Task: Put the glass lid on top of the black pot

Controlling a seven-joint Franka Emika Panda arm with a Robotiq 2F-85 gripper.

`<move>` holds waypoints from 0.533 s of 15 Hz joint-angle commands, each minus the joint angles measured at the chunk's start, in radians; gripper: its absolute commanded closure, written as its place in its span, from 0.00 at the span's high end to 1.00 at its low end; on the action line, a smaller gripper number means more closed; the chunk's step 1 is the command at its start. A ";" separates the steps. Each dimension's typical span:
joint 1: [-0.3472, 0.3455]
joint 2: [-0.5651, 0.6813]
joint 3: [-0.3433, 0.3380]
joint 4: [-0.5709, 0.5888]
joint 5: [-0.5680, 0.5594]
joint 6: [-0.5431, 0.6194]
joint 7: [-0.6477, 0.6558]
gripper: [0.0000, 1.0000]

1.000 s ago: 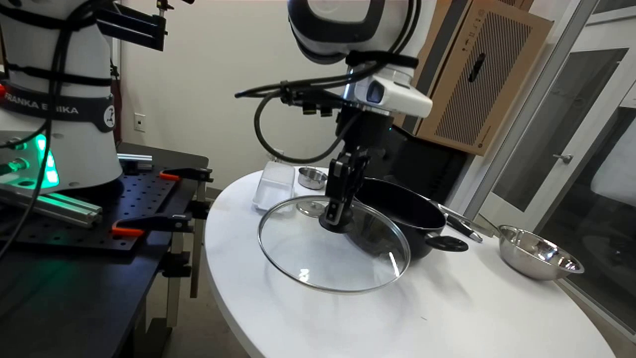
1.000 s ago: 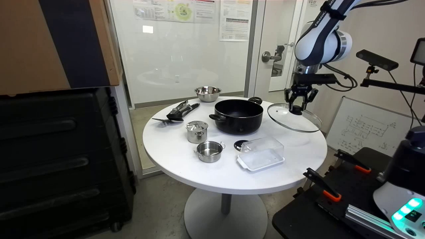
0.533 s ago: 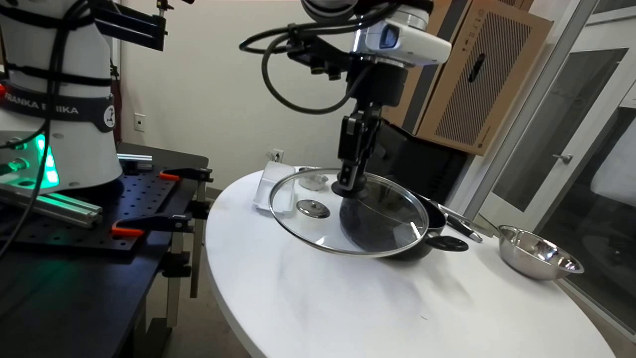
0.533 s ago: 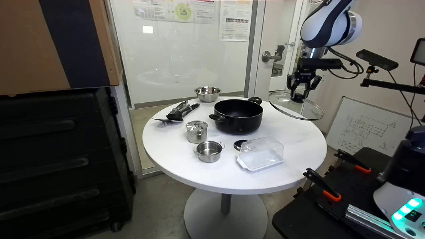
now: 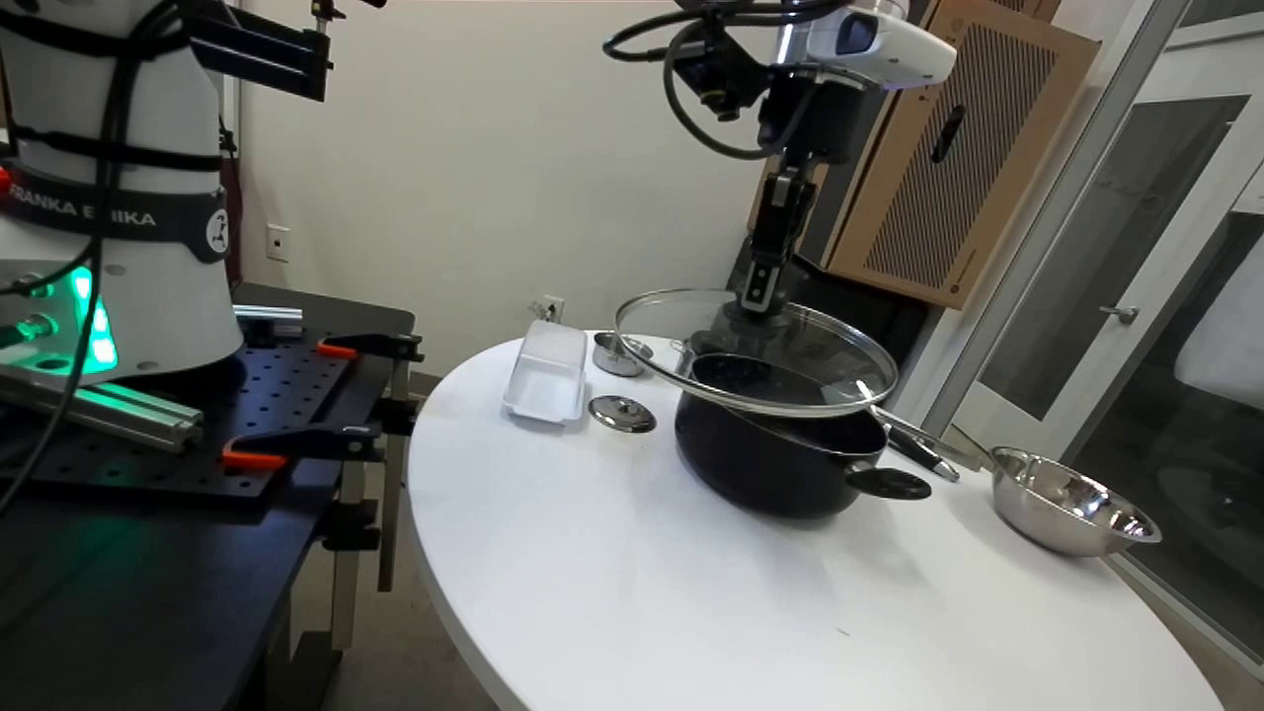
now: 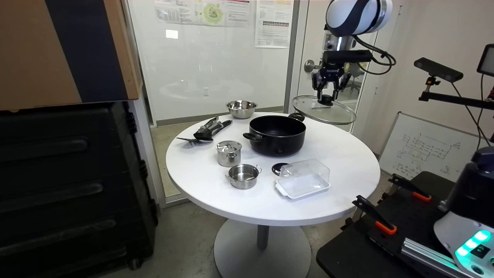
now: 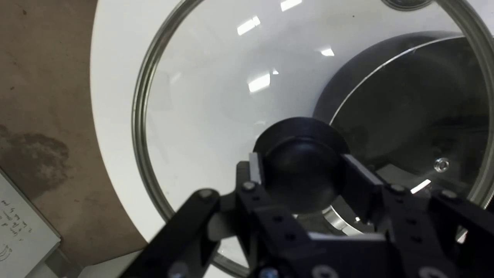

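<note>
The gripper (image 6: 327,96) pinches the knob (image 7: 301,183) of the glass lid (image 6: 341,114) from both sides. In both exterior views the lid hangs in the air, at six o'clock from the gripper. In an exterior view the black pot (image 6: 277,145) stands at eight o'clock from both, apart from the lid; in the wrist view it shows through the glass, at two o'clock from the knob.

Well apart from the hand (image 5: 760,288), the dark band (image 5: 158,225) on the robot's base (image 5: 178,308) has 2 words: FRANKA, then E and IKA with a cable (image 5: 106,183) between. Posters (image 6: 204,12) behind the hand and a whiteboard (image 6: 428,143) lower than it have writing too small to read.
</note>
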 commanded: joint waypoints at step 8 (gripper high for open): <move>0.107 0.311 0.022 0.450 -0.016 -0.230 0.116 0.26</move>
